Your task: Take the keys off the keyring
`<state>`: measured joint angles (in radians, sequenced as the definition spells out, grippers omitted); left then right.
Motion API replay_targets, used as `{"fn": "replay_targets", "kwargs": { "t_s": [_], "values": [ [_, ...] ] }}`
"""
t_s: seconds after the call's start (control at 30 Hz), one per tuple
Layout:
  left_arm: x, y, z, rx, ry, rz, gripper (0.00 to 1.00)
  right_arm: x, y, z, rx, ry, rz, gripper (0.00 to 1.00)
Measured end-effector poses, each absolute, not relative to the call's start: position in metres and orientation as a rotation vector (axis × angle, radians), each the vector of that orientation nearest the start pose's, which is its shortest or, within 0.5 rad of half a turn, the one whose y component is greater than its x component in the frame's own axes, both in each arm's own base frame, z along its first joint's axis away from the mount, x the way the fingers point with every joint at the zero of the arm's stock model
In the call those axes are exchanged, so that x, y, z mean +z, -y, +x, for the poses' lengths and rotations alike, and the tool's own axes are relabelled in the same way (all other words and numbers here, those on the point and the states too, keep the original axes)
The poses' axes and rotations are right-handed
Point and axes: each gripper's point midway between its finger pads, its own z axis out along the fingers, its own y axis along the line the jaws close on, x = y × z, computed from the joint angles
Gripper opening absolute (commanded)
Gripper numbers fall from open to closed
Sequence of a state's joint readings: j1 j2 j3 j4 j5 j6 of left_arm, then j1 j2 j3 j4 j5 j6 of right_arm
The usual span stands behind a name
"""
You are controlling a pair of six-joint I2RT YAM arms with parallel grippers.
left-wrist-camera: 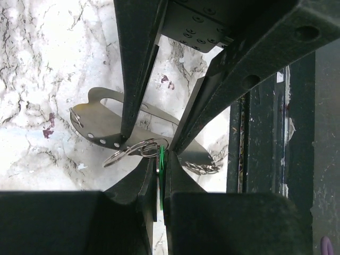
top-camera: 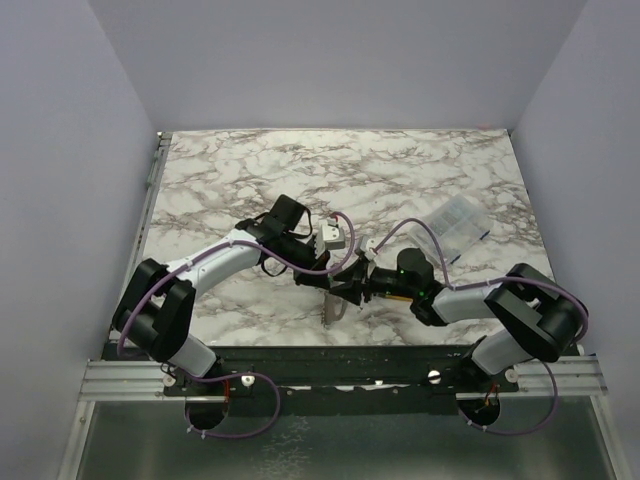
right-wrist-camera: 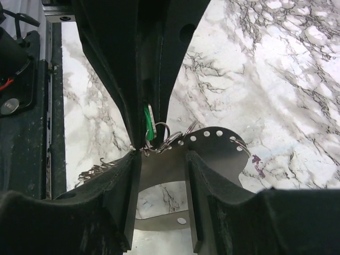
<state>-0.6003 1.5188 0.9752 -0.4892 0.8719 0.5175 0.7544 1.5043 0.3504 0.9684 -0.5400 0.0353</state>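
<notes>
A white marble-patterned tabletop with grey and brownish veins [top-camera: 400,170] fills the middle of the top view under soft, even light. Plain pale lavender-grey walls enclose it on three sides: a back wall [top-camera: 340,60], a left wall [top-camera: 60,150] and a right wall [top-camera: 590,120]. A slotted aluminium rail [top-camera: 120,378] runs along the table's near edge, and a thinner metal strip [top-camera: 150,190] lines its left edge. Below the rail lies a dull grey speckled surface [top-camera: 340,450].
</notes>
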Motion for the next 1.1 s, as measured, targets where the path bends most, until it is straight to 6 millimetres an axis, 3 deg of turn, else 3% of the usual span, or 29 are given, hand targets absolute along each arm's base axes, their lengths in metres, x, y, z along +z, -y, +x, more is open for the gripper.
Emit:
{"fn": "replay_targets", "kwargs": {
  "t_s": [0.6, 0.67, 0.83, 1.1],
  "values": [
    [0.112, 0.276, 0.191, -1.166, -1.879, 1.545, 0.0, 0.092, -0.327, 0.218, 0.97, -1.514, -1.049, 0.33],
    [0.113, 0.276, 0.191, -1.165, -1.878, 1.545, 0.0, 0.093, -0.328, 0.217, 0.971, -1.506, -1.053, 0.28],
    [0.114, 0.275, 0.191, -1.159, -1.872, 1.545, 0.0, 0.096, -0.33, 0.216, 0.965, -1.481, -1.064, 0.01],
    [0.114, 0.273, 0.189, -1.166, -1.891, 1.542, 0.0, 0.104, -0.329, 0.223, 0.928, -1.446, -1.043, 0.01]
  ]
}}
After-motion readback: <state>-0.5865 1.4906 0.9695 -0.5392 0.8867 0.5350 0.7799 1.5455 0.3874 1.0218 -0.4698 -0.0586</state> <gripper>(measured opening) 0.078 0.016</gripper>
